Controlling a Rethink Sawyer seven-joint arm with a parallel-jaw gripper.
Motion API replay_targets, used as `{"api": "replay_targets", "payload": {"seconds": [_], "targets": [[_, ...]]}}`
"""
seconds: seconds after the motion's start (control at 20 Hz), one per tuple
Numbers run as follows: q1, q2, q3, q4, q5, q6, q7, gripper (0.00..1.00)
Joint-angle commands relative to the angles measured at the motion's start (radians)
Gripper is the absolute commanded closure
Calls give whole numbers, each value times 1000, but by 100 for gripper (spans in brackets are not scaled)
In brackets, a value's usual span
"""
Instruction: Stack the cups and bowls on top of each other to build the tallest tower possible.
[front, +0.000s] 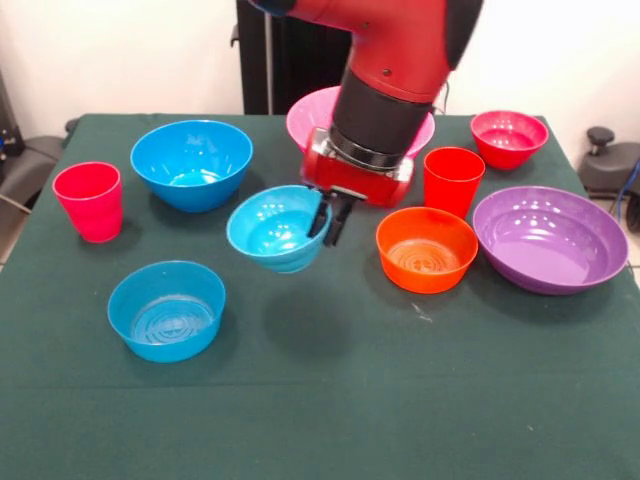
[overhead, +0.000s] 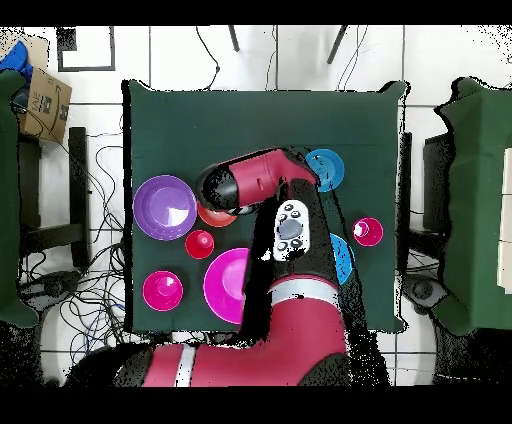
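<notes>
My gripper (front: 330, 220) is shut on the right rim of a small light-blue bowl (front: 272, 228) and holds it tilted above the table's middle. A small blue bowl (front: 167, 308) sits at the front left. The deep blue bowl (front: 192, 162) and the pinkish-red cup (front: 90, 200) stand at the left. The orange bowl (front: 427, 248), orange-red cup (front: 453, 180), purple bowl (front: 550, 238) and small red bowl (front: 509, 137) stand at the right. The pink bowl (front: 305, 115) is partly hidden behind the arm. Nothing is nested. In the overhead view the arm (overhead: 290, 225) hides the held bowl.
In the overhead view the purple bowl (overhead: 165, 207), the pink bowl (overhead: 228, 285) and the small red bowl (overhead: 163, 290) lie left of the arm. The small blue bowl (overhead: 325, 168) and the pinkish-red cup (overhead: 367, 232) lie to its right. Chairs stand beside the table.
</notes>
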Motion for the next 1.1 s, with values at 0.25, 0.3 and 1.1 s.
{"api": "replay_targets", "payload": {"seconds": [0.25, 0.3, 1.1], "targets": [[68, 176, -86, -61, -2, -195, 291, 100], [72, 195, -95, -78, -4, -208, 300, 100], [154, 363, -198, -212, 122, -289, 360, 100]]}}
